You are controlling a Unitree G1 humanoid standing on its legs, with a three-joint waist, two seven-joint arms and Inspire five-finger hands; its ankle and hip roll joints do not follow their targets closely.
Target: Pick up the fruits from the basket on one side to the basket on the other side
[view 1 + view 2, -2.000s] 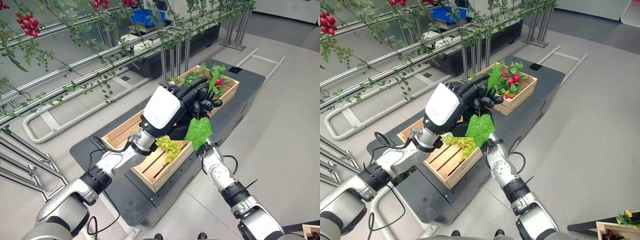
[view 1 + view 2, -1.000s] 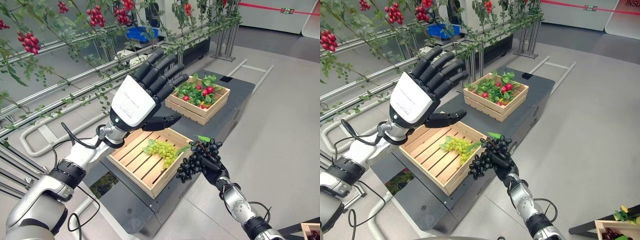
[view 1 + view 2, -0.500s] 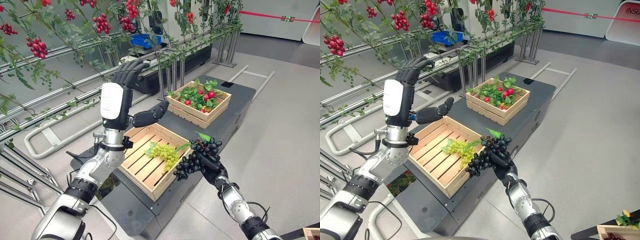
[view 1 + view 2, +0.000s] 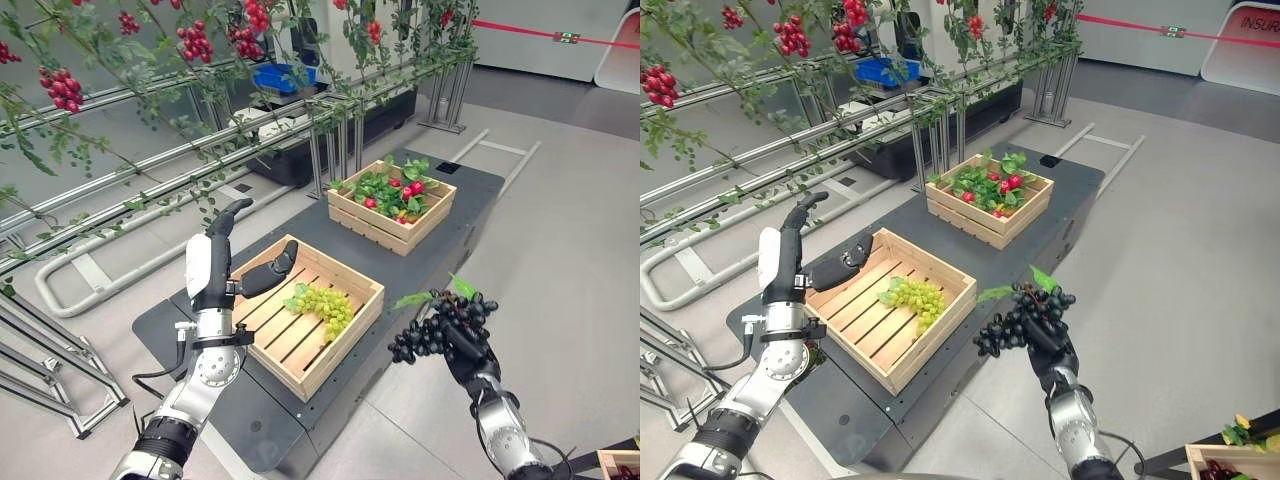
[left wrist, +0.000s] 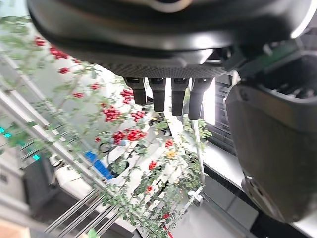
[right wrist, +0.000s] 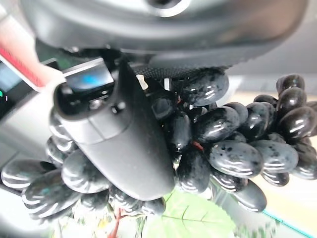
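Off the bench's right edge, the right hand point(image 4: 462, 338) grips black grapes point(image 4: 432, 330) in curled fingers, clear of the near crate point(image 4: 345, 340), while the left hand point(image 4: 215, 262) hovers open.

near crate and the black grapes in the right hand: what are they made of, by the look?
Near crate: bare light wood, matte, slats and grain visible. Black grapes in the right hand: glossy skins with sharp highlights in the right wrist view, possibly plastic imitation; cannot tell for sure.
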